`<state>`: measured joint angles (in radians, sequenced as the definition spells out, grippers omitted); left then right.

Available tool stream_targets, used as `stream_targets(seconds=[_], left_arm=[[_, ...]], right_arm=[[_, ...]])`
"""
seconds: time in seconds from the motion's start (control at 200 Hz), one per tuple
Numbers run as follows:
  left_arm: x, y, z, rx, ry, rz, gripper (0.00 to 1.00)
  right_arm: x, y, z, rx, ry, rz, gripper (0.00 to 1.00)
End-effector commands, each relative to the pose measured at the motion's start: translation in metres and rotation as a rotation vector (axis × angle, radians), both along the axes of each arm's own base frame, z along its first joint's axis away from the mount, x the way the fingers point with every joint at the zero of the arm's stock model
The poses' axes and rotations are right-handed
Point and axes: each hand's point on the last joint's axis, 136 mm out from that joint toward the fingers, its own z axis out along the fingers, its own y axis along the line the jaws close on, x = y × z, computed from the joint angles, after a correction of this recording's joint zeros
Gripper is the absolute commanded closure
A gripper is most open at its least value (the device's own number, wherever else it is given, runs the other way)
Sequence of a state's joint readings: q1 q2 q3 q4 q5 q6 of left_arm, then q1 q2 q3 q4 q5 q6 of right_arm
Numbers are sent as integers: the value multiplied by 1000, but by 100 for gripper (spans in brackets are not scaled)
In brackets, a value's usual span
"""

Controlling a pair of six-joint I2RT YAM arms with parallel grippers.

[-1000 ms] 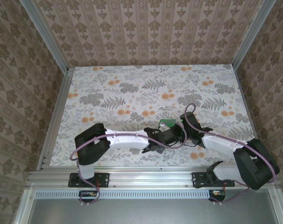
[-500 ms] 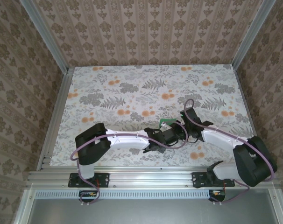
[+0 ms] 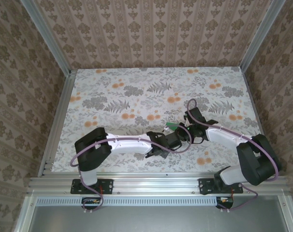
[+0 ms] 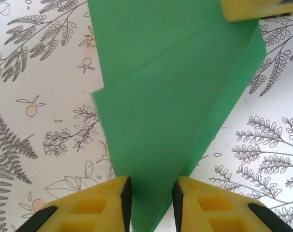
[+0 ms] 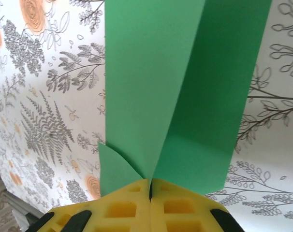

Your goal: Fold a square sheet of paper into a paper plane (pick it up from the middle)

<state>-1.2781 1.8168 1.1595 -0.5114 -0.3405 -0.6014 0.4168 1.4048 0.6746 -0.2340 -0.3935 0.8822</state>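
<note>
Sheet of paper [image 3: 171,127], partly folded, is lying just right of lower centre in the overhead frame. Right end effector [image 5: 150,182] is pinching it shut at the crease, likely to hold the fold together. Left end effector [image 4: 152,186] is standing open, its fingers straddling the opposite tip without clamping, above the tabletop [image 4: 50,121].
</note>
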Motion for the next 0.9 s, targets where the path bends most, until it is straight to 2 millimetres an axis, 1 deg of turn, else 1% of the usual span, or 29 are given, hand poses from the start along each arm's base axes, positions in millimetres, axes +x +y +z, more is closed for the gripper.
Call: stream_targets(seconds=[0.0,0.1,0.345,0.555,0.605,0.685,0.745,0.845,0.895], left_arm=[[-7,-12,26,-78,-8,-67,69],[-6,-10,29,-82,-20,-79,69],[-3,-16,27,-70,-32,-107,76],[-2,-18,24,-69,-34,-99,87],[-2,-17,22,-68,-33,-95,89],[-1,-15,19,-69,-21,-86,95],[0,-13,17,-79,-11,-77,97],[2,-11,16,-111,8,-62,97],[2,-11,18,-125,9,-63,95]], right_arm=[[12,10,13,57,-38,-18,94],[14,12,14,80,-39,-33,95],[13,13,14,89,-33,-39,95],[11,13,11,87,-25,-38,95],[11,13,11,85,-25,-34,95],[11,12,11,86,-27,-33,94],[11,13,12,87,-29,-29,94],[10,12,13,81,-31,-22,94],[10,12,12,81,-30,-19,95]])
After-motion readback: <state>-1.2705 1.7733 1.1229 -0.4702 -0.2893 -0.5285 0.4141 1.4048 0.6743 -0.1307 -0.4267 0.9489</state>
